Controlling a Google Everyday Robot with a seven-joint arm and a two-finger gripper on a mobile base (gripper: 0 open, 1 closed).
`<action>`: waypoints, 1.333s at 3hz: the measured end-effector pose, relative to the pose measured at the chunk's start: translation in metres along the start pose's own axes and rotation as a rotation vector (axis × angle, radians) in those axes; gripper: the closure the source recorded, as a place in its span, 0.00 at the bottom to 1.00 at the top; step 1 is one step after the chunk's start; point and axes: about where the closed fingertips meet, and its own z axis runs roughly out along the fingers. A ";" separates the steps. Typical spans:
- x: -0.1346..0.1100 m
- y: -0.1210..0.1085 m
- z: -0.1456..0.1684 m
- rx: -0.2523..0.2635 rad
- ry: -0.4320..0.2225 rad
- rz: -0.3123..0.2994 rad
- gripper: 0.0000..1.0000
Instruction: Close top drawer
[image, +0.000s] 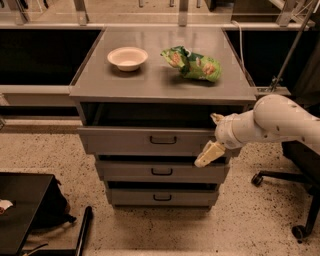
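Jaws spread wide and gripping nothing, that's the picture on the gripper (209, 139), which sits at the 3 o'clock end of the top drawer (125, 141). Its upper finger (217, 119) pokes up at the drawer front's top edge, and its lower finger (210, 153) angles down toward 7 o'clock, across the front's lower edge. Whether the fingers actually press on the metal can't be told from this angle. Biggest thing in view is the grey cabinet (160, 85), dead centre, with a flat top. The white arm (280, 120) comes in from 3 o'clock, thick and rounded, narrowing to the wrist beside the cabinet's right corner. The top drawer is partly open, its front standing proud of the cabinet body with a dark gap showing behind it. Below it, at 6 o'clock, are the middle drawer (130, 171) and the bottom drawer (135, 197). An office chair (305, 200) shows its wheeled base at 4 o'clock on the speckled floor (240, 225), and a black case (20, 210) lies at 8 o'clock. Up on the cabinet top, a green chip bag (192, 64) lies crumpled, with a white bowl (127, 58) at its 9 o'clock, well apart from it. Smallest of all, the dark bar handle (163, 140) sits mid-front on the top drawer, with the gripper off at its 3 o'clock.
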 end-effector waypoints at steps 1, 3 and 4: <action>-0.009 0.025 -0.012 0.009 0.018 -0.019 0.00; -0.004 0.079 -0.014 -0.058 0.047 0.010 0.00; 0.001 0.066 -0.013 -0.057 0.025 0.025 0.00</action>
